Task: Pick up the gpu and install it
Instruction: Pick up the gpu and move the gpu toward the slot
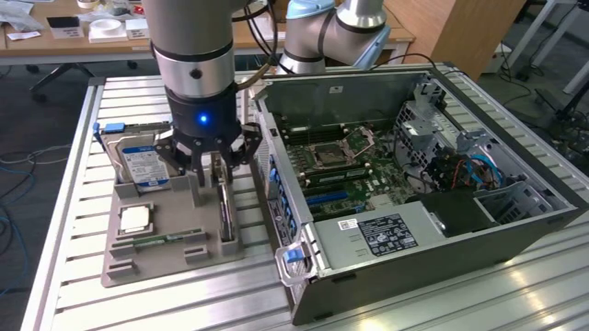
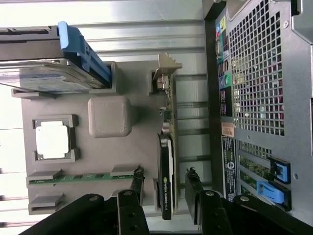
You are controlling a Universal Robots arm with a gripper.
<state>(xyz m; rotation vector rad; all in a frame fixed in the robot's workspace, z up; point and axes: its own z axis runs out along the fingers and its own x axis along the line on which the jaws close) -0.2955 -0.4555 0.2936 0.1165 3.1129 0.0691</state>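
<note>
**Wrist view: end effector straddles the gpu in its holder, grasp not yet made**

My end effector (image 2: 164, 196) hangs spread over the gpu (image 2: 166, 147), one finger on each side of the card, with a sliver of daylight between each pad and the board. Nothing is pinched yet.

The gpu stands on edge in a slot of the grey holder tray (image 2: 102, 147), on the side of the tray nearest the open computer case (image 1: 442, 269). Its silver bracket is at the end away from my fingers. Seen from the exterior view, my end effector (image 1: 218, 176) sits low over the card (image 1: 225, 207), and the tray (image 1: 138, 269) rests on the slatted table (image 1: 74, 138) just beside the case.

The blue-labelled hard drive (image 1: 143, 165), a processor (image 1: 136, 219) and a RAM stick (image 1: 165, 239) lie in their own pockets of the same tray, well clear of my fingers.

I judge the step in hand to be the pick-up, at the point of lining up on the card; the install has not begun. As I read it, the grasp calls for both pads to meet the card's faces evenly. It also calls for a straight pull along the slot, since a skewed grip could bind the board against the tray walls.
</note>
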